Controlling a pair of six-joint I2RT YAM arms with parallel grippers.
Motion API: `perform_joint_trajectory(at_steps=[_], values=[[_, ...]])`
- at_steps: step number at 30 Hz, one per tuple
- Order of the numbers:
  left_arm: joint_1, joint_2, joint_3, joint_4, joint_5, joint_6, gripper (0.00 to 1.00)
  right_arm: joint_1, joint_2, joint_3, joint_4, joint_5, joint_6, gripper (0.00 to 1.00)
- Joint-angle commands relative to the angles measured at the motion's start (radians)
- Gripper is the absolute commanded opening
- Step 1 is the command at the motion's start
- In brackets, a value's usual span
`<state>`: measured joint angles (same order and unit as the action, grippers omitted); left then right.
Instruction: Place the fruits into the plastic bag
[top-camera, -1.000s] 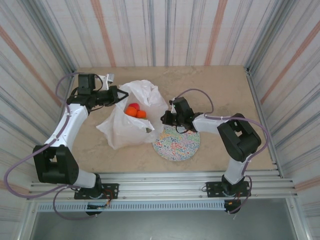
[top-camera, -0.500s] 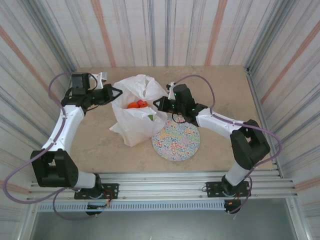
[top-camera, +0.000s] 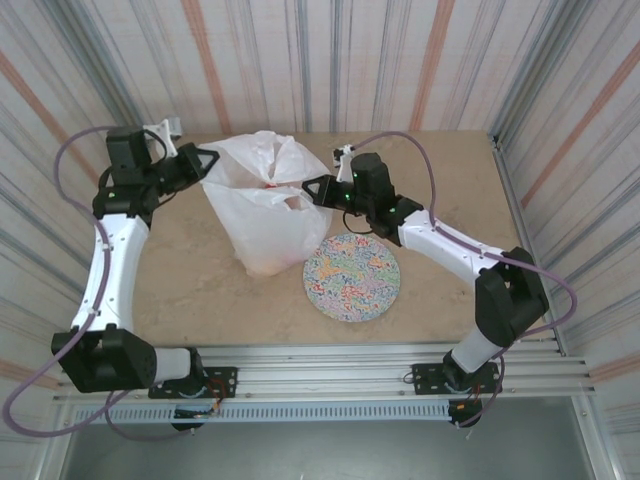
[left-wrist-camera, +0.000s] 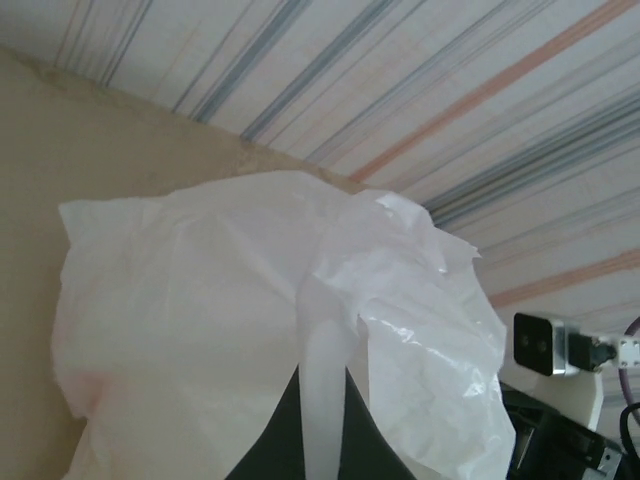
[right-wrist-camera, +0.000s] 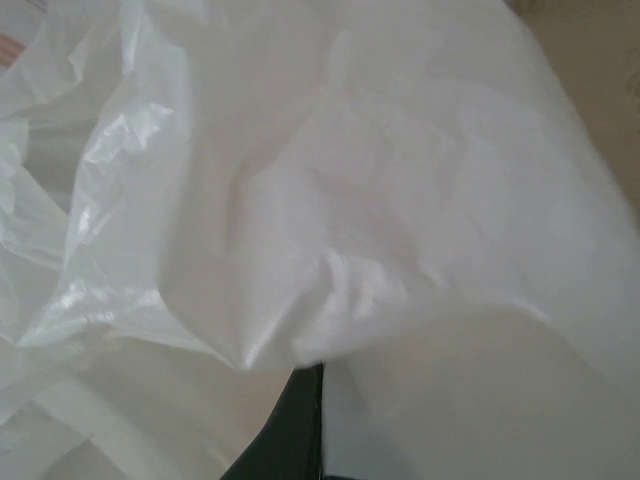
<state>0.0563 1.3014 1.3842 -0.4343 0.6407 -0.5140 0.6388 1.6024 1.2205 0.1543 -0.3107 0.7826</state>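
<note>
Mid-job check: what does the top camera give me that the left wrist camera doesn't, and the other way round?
Top camera: the left claw and right claw pinching the bag at its top from either side, with the plate beside it. Left wrist: a close look at a strip of bag running down between its own dark fingers. Both: the bag, the tan table and the striped wall.

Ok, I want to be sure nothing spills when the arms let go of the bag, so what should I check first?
1. Left gripper pinching the plastic bag: ok, film runs between its fingers.
2. Right gripper gripping the opposite edge: ok.
3. Fruits inside the bag: ok, reddish shapes show through; count cannot tell.
4. No fruit left on the plate: ok.
5. Bag bottom resting on the table: cannot tell.
</note>
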Motion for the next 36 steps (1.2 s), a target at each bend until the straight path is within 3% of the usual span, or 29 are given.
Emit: perform_joint_trajectory(at_steps=[1, 14, 18, 24, 30, 36], values=[[0.004, 0.005, 0.1, -0.023, -0.005, 0.0, 0.0, -0.015, -0.051, 0.06, -0.007, 0.023, 0.015, 0.0], [-0.035, 0.159, 0.279, -0.009, -0.046, -0.023, 0.0, -0.018, -0.01, 0.168, -0.019, 0.07, -0.024, 0.0], [-0.074, 0.186, 0.237, -0.013, -0.096, 0.013, 0.0, -0.024, 0.014, 0.157, -0.053, 0.086, -0.049, 0.0], [-0.057, 0.158, 0.147, 0.008, -0.147, 0.041, 0.0, -0.031, 0.05, 0.111, -0.084, 0.033, -0.046, 0.0], [-0.04, 0.144, 0.059, 0.057, -0.135, 0.031, 0.0, -0.033, 0.07, 0.026, -0.064, 0.042, -0.046, 0.0], [-0.028, 0.189, 0.013, 0.108, -0.132, -0.014, 0.0, -0.037, 0.126, 0.024, -0.019, -0.036, 0.016, 0.0]])
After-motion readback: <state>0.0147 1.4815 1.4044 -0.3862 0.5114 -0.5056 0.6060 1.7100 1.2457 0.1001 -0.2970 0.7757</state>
